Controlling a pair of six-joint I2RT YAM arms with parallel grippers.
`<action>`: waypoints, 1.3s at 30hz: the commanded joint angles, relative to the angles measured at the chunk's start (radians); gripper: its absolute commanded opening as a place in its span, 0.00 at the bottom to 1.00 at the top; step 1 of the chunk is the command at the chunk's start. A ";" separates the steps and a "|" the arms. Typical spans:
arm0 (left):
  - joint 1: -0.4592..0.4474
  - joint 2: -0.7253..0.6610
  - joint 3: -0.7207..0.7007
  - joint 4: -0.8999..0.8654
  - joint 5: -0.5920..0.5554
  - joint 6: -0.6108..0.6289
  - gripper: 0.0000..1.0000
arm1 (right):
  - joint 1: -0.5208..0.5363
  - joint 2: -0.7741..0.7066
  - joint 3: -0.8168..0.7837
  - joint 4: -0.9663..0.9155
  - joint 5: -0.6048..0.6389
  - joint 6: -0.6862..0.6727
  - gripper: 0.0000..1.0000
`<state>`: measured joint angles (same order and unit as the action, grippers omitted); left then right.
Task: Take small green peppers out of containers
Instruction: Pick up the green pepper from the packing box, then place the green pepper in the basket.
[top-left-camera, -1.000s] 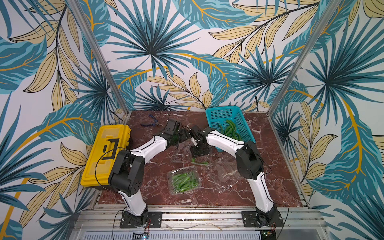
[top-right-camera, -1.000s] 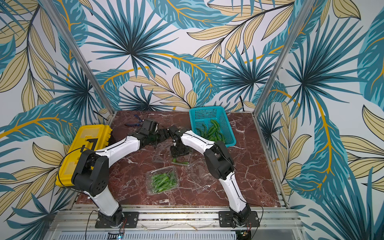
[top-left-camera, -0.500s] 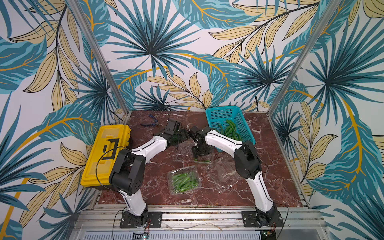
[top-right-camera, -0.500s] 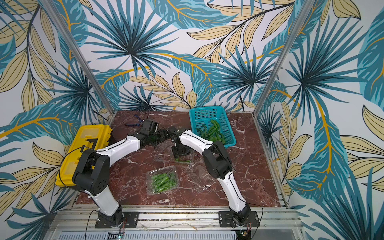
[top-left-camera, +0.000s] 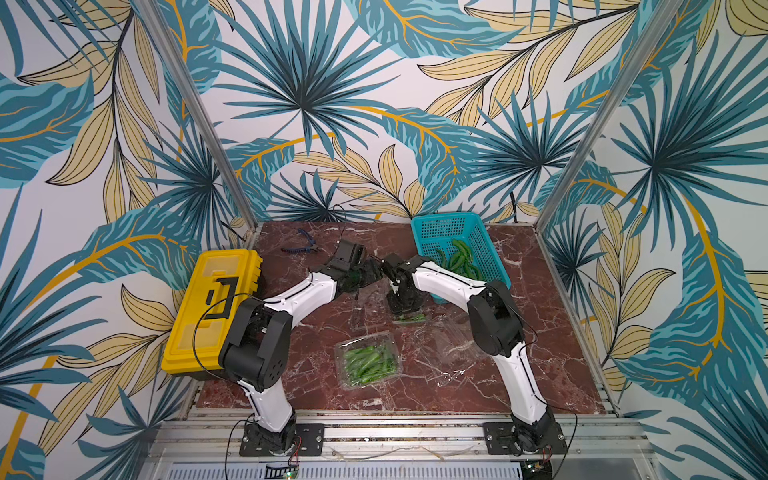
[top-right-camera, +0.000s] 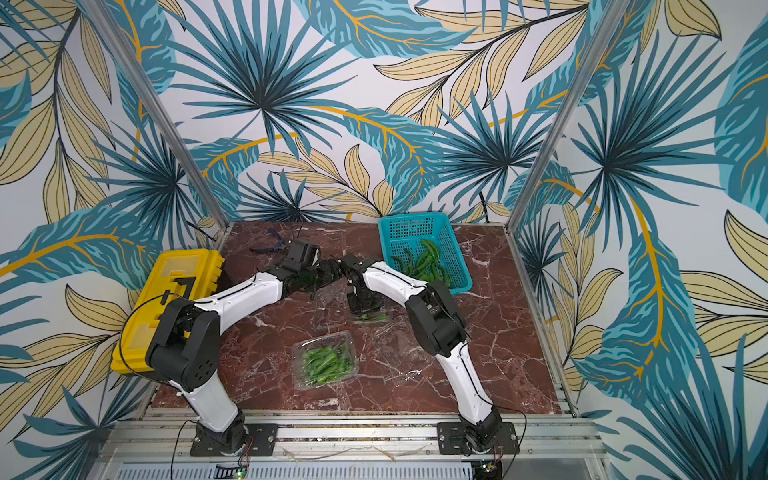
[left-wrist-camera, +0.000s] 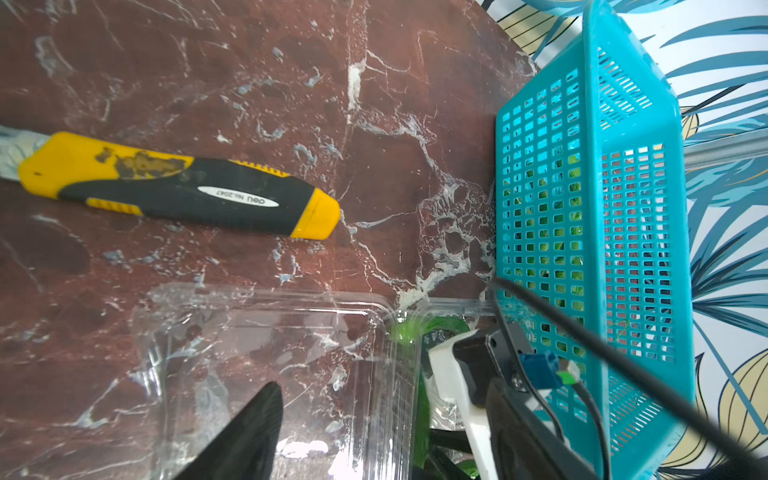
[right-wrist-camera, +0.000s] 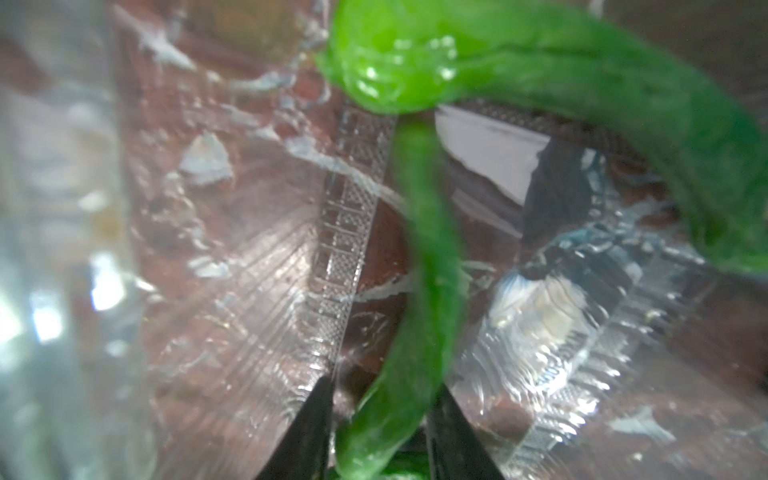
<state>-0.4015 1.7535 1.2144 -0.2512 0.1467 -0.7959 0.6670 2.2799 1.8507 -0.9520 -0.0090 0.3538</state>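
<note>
Just beside the teal basket (left-wrist-camera: 590, 208), the right hand (right-wrist-camera: 382, 415) pinches a small green pepper (right-wrist-camera: 428, 270) inside the opened container (left-wrist-camera: 440, 307). The left hand (top-left-camera: 368, 272) — spread open — hangs over its lid (left-wrist-camera: 266, 340).

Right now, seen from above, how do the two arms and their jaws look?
The left arm and the right arm are alike: white tubular links between bulky black joint housings, thin black cables along them, black base plates. The jaws are black and tapered.

Enclosure: leaf-patterned walls (top-left-camera: 374, 62) in teal and beige, aluminium corner posts (top-left-camera: 199, 116), veined red-brown marble tabletop (top-left-camera: 540, 332); even lighting.
</note>
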 joint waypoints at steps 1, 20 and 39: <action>-0.010 0.010 0.048 0.017 0.008 0.018 0.78 | 0.002 0.005 -0.020 0.002 -0.015 0.010 0.21; -0.146 0.002 0.147 -0.017 0.069 0.386 0.78 | -0.317 -0.375 -0.246 0.299 0.006 0.228 0.08; -0.306 0.163 0.292 -0.254 0.034 0.636 0.76 | -0.406 -0.351 -0.331 0.338 -0.162 0.257 0.33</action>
<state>-0.7136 1.9217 1.4757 -0.4740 0.2020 -0.1909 0.2623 1.9659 1.5494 -0.6170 -0.1623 0.6025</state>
